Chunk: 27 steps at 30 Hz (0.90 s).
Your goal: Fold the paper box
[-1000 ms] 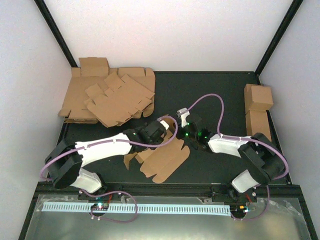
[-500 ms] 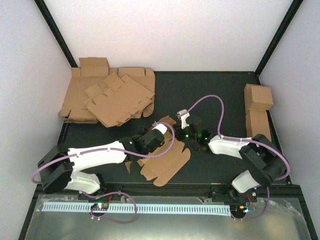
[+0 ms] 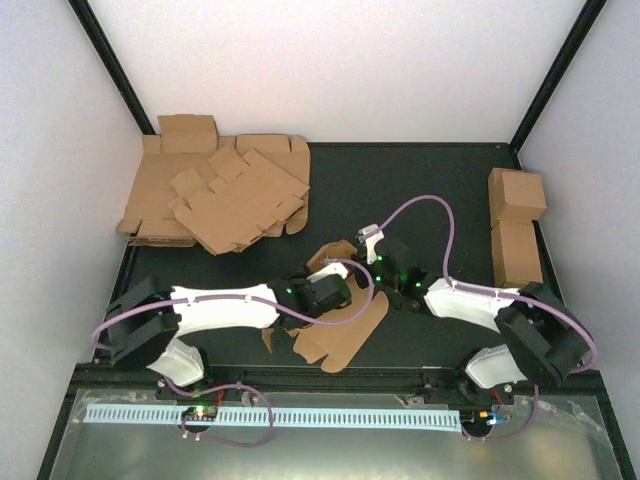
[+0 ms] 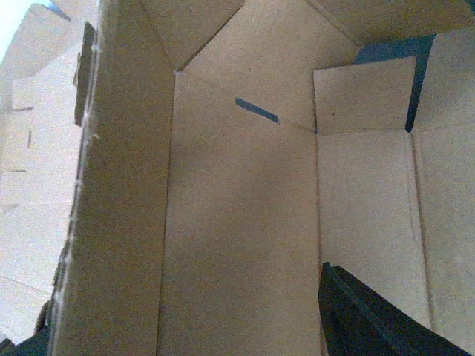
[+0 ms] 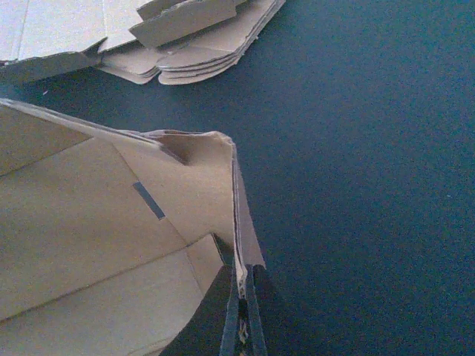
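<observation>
The right end effector (image 5: 243,289) is clenched on the top edge of a raised wall of the paper box (image 3: 345,325), with the thin board pinched between its fingers. The left end effector (image 3: 332,292) is set over the sheet's inner panels with its jaws apart; whether anything is gripped there cannot be told. The paper box is seen half-formed on the dark counter (image 3: 440,190), near the arm bases and well apart from the stack of flat blanks (image 3: 215,200) at far left and the finished cartons (image 3: 517,215) at far right. The board is judged light, stiff across its panels, readily bent at creases and easily crushed at edges. Hold is best taken on a flap close to its crease.
</observation>
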Tool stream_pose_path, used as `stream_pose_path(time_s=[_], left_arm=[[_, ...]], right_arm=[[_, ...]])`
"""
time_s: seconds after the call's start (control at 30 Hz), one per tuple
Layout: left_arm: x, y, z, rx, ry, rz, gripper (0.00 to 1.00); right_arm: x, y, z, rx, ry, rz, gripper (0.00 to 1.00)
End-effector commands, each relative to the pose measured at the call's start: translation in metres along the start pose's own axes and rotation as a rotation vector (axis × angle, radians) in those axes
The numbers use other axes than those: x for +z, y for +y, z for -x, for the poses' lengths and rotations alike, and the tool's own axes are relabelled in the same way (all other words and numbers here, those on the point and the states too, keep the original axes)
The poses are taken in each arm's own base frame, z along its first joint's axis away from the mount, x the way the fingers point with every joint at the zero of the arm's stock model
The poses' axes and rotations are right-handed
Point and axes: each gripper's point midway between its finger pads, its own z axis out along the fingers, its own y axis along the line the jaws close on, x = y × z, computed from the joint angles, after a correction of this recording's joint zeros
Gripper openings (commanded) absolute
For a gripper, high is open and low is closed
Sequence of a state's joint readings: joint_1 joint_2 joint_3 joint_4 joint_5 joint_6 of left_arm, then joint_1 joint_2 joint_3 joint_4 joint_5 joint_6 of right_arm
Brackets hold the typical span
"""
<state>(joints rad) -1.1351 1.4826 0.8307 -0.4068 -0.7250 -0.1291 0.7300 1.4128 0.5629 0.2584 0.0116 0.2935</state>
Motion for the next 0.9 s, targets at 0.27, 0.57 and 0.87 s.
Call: stream_pose_path(time_s=[0.27, 0.57, 0.87], left_arm=[[-0.009, -0.014, 0.003, 0.16, 0.12, 0.293, 0.69], [-0.011, -0.023, 0.005, 0.142, 0.107, 0.311, 0.69], [-0.014, -0.044, 0.016, 0.103, 0.093, 0.252, 0.71]], right_arm=[[-0.013, 0.0, 0.003, 0.025, -0.033, -0.009, 0.06], [-0.023, -0.003, -0.019, 0.077, -0.004, 0.001, 0.06], [-0.021, 0.0, -0.028, 0.152, 0.004, 0.026, 0.06]])
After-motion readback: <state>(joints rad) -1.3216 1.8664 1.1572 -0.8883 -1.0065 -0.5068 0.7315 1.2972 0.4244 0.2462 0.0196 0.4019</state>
